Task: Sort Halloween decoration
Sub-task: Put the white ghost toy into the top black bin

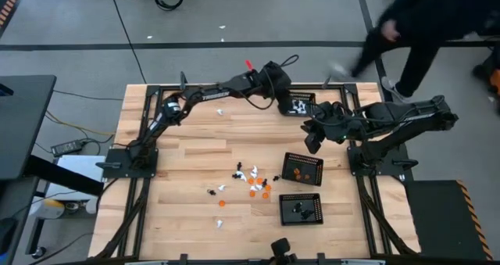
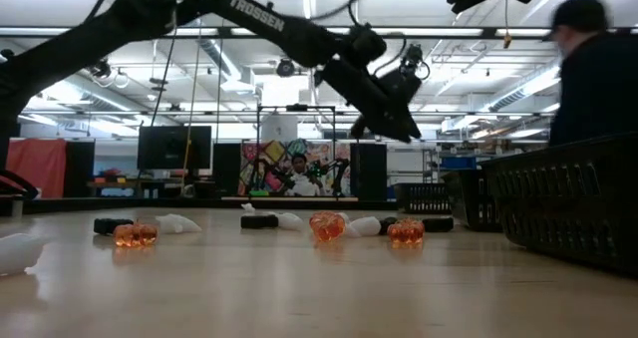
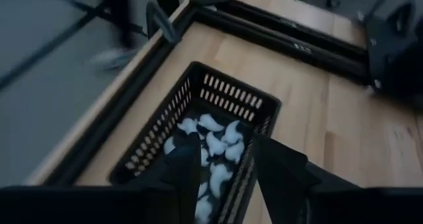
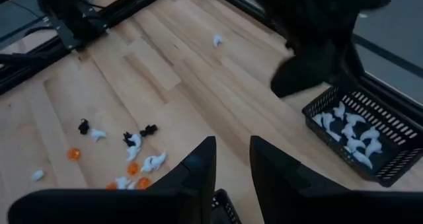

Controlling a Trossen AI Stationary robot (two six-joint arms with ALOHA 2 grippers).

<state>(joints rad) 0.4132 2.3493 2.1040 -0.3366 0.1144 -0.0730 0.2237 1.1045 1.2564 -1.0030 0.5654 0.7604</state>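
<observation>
Bare table (image 1: 195, 152) left; trays (image 1: 301, 168) crowd right.

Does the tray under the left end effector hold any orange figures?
No, the tray under the left end effector holds only white figures.

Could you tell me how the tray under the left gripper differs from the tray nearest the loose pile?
The far tray holds white figures; the middle tray holds orange ones. The far tray sits at the table's back edge under the left gripper; the middle tray lies beside the loose pile. Both are black mesh.
</observation>
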